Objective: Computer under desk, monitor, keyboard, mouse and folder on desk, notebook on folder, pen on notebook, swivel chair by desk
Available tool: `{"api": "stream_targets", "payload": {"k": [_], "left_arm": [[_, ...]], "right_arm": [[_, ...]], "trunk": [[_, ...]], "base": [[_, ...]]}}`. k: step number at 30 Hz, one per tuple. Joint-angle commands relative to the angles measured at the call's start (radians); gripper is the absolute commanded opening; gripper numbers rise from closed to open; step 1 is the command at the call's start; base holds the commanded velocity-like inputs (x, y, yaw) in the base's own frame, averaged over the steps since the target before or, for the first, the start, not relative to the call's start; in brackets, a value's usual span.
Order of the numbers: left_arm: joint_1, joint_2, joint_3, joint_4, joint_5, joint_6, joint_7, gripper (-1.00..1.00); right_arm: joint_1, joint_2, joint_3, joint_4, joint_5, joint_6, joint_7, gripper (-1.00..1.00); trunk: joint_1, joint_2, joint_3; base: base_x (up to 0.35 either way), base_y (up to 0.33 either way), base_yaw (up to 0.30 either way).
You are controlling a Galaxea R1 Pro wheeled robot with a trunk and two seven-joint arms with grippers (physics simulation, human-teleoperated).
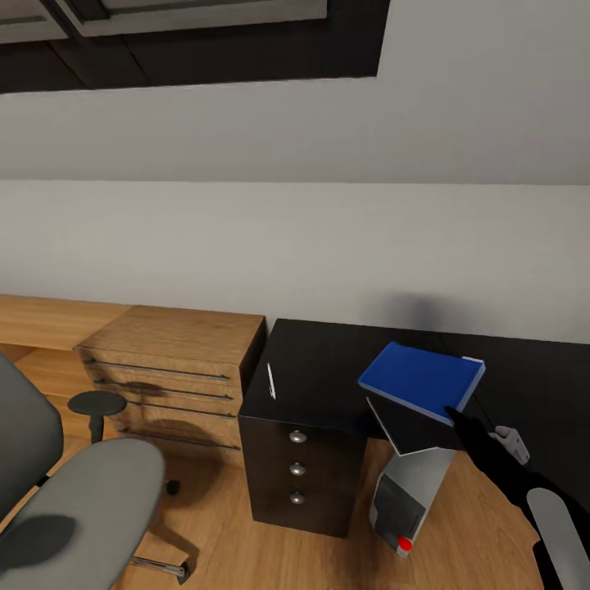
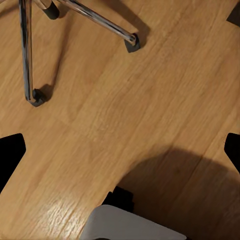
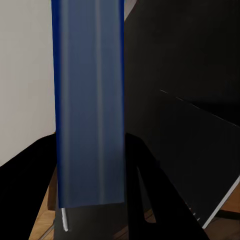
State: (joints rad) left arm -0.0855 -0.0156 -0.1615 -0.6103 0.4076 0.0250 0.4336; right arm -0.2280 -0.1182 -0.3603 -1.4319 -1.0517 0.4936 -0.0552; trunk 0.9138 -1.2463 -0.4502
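Note:
A blue notebook (image 1: 422, 378) hangs tilted just above the black desk (image 1: 328, 369), and my right gripper (image 1: 456, 415) is shut on its near edge. In the right wrist view the notebook's edge (image 3: 90, 110) runs between my black fingers (image 3: 145, 190). Under it lies the dark folder (image 1: 410, 430), overhanging the desk's front edge; the folder (image 3: 200, 160) is also seen beside the notebook. A white pen (image 1: 271, 381) rests on the desk's left part. The computer tower (image 1: 406, 500) stands under the desk. The grey swivel chair (image 1: 90, 500) is at the lower left. My left gripper (image 2: 120, 152) is open over the floor.
A wooden dresser (image 1: 172, 369) stands left of the desk's drawer block (image 1: 299, 471). Chrome chair legs (image 2: 100, 20) with castors cross the wooden floor (image 2: 150, 100). A small white part of my right wrist shows beside the black fingers. A pale grey shape (image 2: 135, 225) sits below the left gripper.

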Motion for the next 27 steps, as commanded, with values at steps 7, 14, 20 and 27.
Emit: {"api": "stream_targets", "payload": {"k": [7,14,20,27], "left_arm": [[0.000,0.001,-0.006,-0.002,0.007,0.003,0.008,1.00],[0.000,0.001,-0.006,-0.002,0.007,0.003,0.008,1.00],[0.000,0.000,-0.006,-0.002,0.007,0.003,0.008,1.00],[0.000,0.000,-0.005,-0.002,0.007,0.003,0.008,1.00]], "right_arm": [[-0.001,0.000,0.000,-0.001,-0.008,0.005,-0.006,-1.00],[-0.001,0.000,0.000,0.000,-0.008,0.005,-0.006,-1.00],[-0.001,0.000,0.000,0.001,-0.008,0.005,-0.006,-1.00],[-0.001,0.000,0.000,0.001,-0.008,0.005,-0.006,-1.00]], "trunk": [[0.000,-0.001,-0.001],[0.000,-0.001,-0.001],[0.000,-0.001,-0.001],[0.000,-0.001,-0.001]], "base": [[0.000,0.000,-0.114],[0.000,0.000,-0.253],[0.000,0.000,-0.263],[0.000,0.000,-0.263]]}}
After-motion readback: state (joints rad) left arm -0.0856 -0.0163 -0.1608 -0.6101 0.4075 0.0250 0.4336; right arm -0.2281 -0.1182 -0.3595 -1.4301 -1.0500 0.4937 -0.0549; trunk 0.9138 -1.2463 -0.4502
